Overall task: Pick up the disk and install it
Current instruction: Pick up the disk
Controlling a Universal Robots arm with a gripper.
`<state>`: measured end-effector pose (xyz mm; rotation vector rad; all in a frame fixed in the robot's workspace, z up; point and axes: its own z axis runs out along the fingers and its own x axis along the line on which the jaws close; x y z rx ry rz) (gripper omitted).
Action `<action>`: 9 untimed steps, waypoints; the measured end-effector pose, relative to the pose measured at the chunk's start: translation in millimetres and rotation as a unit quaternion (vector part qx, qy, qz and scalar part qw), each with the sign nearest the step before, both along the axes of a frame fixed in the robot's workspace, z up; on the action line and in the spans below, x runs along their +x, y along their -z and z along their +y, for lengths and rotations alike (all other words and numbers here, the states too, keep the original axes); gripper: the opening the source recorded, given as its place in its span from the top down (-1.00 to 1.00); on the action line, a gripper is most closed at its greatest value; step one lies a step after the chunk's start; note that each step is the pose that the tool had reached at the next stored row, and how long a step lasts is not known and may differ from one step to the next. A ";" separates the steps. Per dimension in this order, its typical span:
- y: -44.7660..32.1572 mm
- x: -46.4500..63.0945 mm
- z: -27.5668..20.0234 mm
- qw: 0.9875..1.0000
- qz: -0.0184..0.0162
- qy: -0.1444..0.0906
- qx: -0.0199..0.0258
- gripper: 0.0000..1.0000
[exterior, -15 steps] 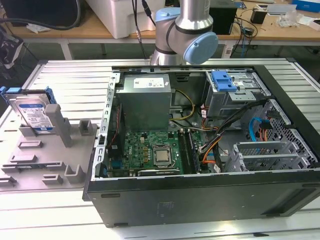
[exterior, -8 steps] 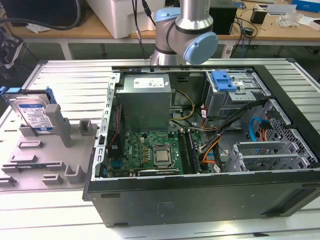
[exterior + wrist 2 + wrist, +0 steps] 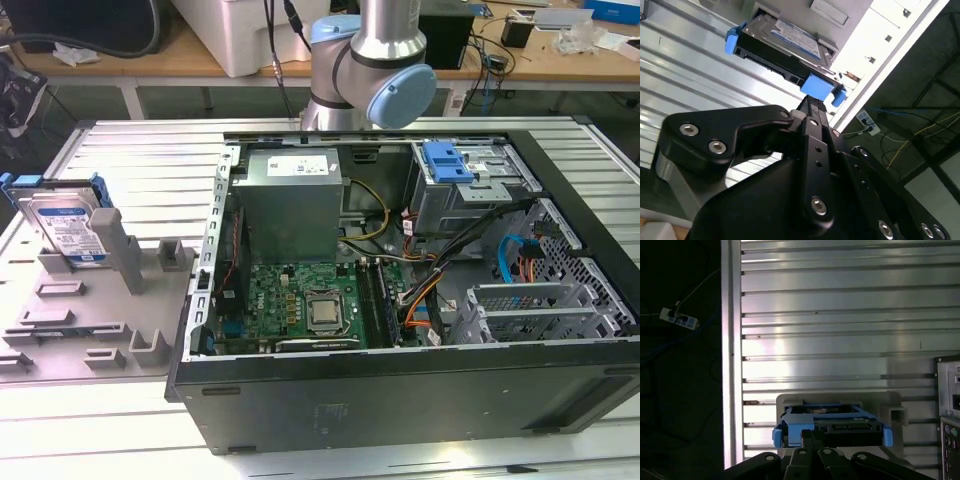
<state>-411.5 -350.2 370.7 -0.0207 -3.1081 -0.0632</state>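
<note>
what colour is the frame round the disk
Blue; the frame edging the disk shows best in the second wrist view.

The arm point(image 3: 372, 60) is cut off by the exterior view's top edge. The gripper point(image 3: 812, 442) hides part of the disk point(image 3: 830, 417) in the first wrist view.

Silver metal disk point(image 3: 68, 228) with blue plastic frame point(image 3: 816, 86), matt grey plastic stand point(image 3: 125, 252), shiny ribbed metal table point(image 3: 140, 150)
</note>
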 end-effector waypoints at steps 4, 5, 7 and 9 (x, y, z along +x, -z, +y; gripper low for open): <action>0.3 0.0 0.0 0.999 0.000 -0.033 0.000 0.52; 0.3 0.0 0.0 0.999 0.000 -0.040 0.000 0.50; 0.4 0.0 0.0 0.999 0.001 -0.054 0.000 0.26; 0.5 0.0 0.0 0.998 0.001 -0.066 0.000 0.26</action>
